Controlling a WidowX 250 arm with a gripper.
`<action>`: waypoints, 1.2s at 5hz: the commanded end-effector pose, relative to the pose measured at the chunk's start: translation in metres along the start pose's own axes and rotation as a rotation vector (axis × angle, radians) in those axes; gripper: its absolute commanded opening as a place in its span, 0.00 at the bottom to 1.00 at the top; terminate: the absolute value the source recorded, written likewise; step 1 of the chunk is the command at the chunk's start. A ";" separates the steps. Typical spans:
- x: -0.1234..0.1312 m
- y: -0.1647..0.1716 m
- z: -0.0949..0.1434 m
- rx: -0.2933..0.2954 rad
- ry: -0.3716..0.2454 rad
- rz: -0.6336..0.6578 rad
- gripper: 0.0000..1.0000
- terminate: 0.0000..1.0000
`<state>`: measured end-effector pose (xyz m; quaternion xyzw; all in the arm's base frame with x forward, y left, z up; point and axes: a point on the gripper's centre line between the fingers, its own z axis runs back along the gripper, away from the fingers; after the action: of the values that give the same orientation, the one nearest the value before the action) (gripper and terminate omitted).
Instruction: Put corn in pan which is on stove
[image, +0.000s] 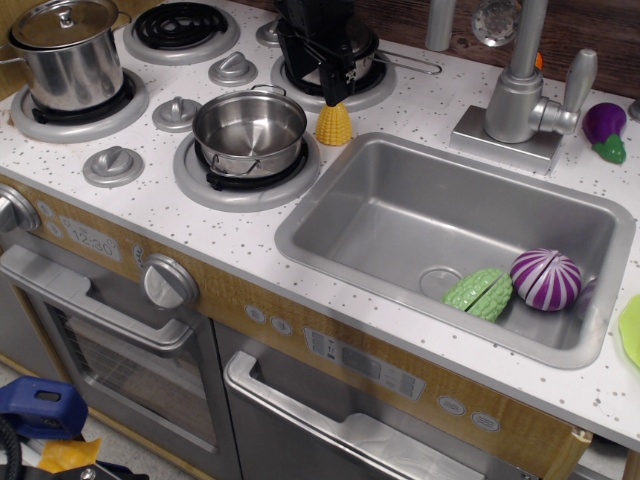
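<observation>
Green vegetable (479, 293) and purple onion (546, 279) lie in the sink (330, 215) — beyond its rim, corn (334, 124) stands beside the pan (249, 132), fingers (336, 88) just above its tip.

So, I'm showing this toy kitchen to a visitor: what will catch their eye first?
Probably the purple onion and green gourd lying in the sink. Next, the yellow corn standing between sink and pan, with the black tool right above it.
</observation>
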<state>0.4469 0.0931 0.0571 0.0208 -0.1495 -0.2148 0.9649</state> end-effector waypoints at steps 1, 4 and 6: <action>0.000 0.000 0.000 0.000 0.000 0.000 1.00 0.00; 0.009 0.010 -0.019 -0.016 -0.056 -0.016 1.00 0.00; 0.012 0.008 -0.015 -0.024 -0.063 0.010 0.00 0.00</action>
<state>0.4528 0.0897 0.0229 -0.0239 -0.1212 -0.2119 0.9694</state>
